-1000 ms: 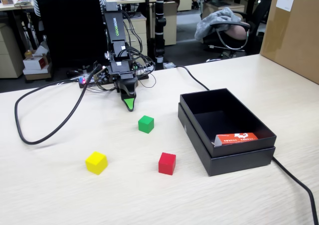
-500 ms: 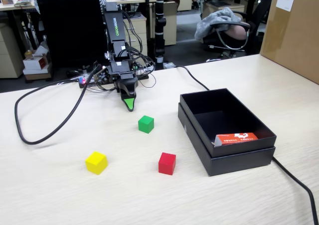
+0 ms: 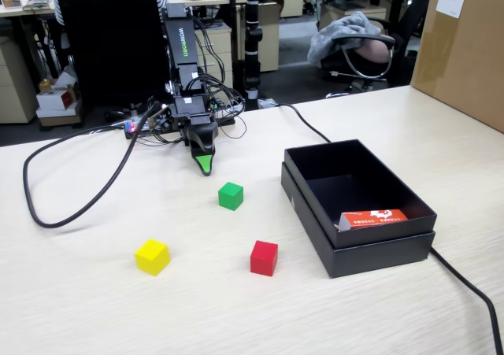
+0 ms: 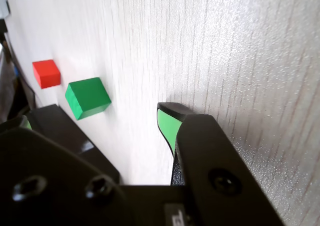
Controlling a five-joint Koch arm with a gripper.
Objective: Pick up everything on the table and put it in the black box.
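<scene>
- My hand (image 3: 205, 164) hangs over the desk (image 3: 94, 308), holding nothing; I cannot tell whether it is parted.
- Green cube (image 3: 231, 195), yellow cube (image 3: 152, 256), red cube (image 3: 264, 257) lie outside the black box (image 3: 378, 253).

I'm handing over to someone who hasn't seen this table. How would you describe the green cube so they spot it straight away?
In the fixed view, start at the black box on the right of the pale table. Left of it lie three small cubes; the green cube is the one farthest back, nearest the gripper. The red cube and yellow cube lie nearer the camera.
</scene>
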